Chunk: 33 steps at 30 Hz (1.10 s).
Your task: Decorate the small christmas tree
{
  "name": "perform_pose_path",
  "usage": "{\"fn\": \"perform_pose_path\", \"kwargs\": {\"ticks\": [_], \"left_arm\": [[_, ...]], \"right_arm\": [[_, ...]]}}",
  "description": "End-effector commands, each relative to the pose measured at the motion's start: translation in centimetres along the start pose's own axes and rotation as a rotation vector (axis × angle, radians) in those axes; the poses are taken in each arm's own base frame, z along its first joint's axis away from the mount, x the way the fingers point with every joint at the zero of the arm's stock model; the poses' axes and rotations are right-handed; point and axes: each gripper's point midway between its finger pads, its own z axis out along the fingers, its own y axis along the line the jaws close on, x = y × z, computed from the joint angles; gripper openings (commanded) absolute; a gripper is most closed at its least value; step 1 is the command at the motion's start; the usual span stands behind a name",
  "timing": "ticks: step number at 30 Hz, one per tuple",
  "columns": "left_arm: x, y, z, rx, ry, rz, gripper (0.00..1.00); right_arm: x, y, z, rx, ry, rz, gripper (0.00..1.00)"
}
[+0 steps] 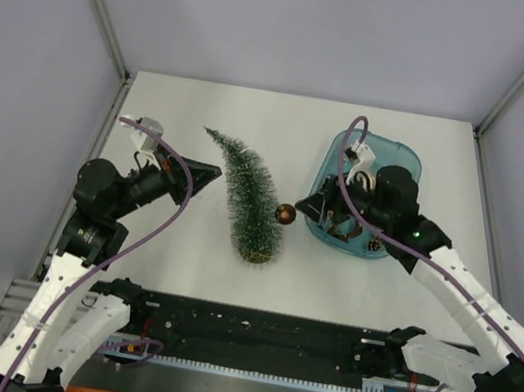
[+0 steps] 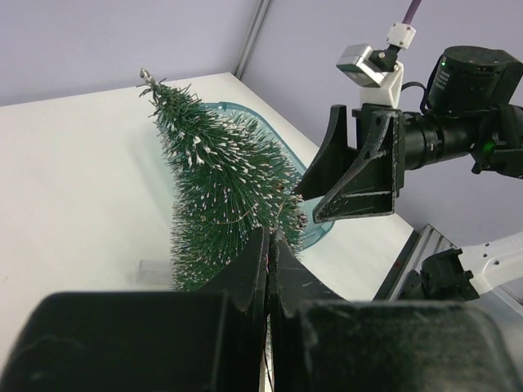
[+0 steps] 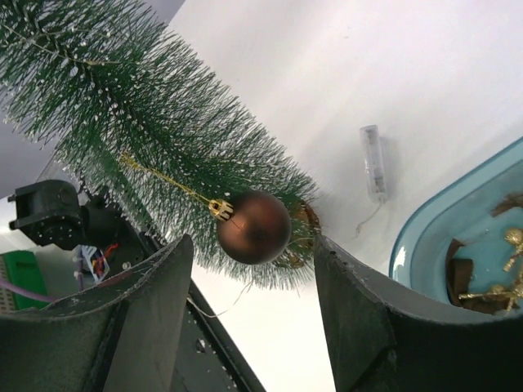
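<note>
The small christmas tree (image 1: 251,199) stands mid-table, dark green with frosted tips; it also shows in the left wrist view (image 2: 216,175) and the right wrist view (image 3: 139,106). A brown ball ornament (image 1: 284,213) hangs from its lower right side on a gold string, seen close in the right wrist view (image 3: 254,227). My right gripper (image 1: 309,204) is open, its fingertips just short of the ball. My left gripper (image 1: 209,178) is at the tree's left side, shut (image 2: 270,241), with a thin wire running between its fingers.
A translucent blue tray (image 1: 405,160) sits behind my right gripper, with gold and brown ornaments in it (image 3: 507,245). A small clear battery box (image 3: 372,162) with a wire lies on the table by the tree's base. Grey walls enclose the table on three sides.
</note>
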Motion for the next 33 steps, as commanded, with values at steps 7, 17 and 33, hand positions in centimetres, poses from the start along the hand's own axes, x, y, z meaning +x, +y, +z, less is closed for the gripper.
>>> {"fn": "perform_pose_path", "kwargs": {"ticks": [7, 17, 33], "left_arm": [[-2.1, -1.3, -0.6, 0.029, -0.062, 0.081, 0.0], [-2.9, -1.7, -1.0, 0.013, -0.061, 0.125, 0.22], [-3.0, -1.8, -1.6, -0.008, -0.072, 0.133, 0.51]], "right_arm": [[-3.9, -6.9, -2.9, 0.273, -0.093, 0.107, 0.61], [-0.6, -18.4, -2.6, 0.752, 0.008, 0.179, 0.67], [4.8, -25.7, -0.9, 0.977, 0.148, 0.166, 0.67]]}}
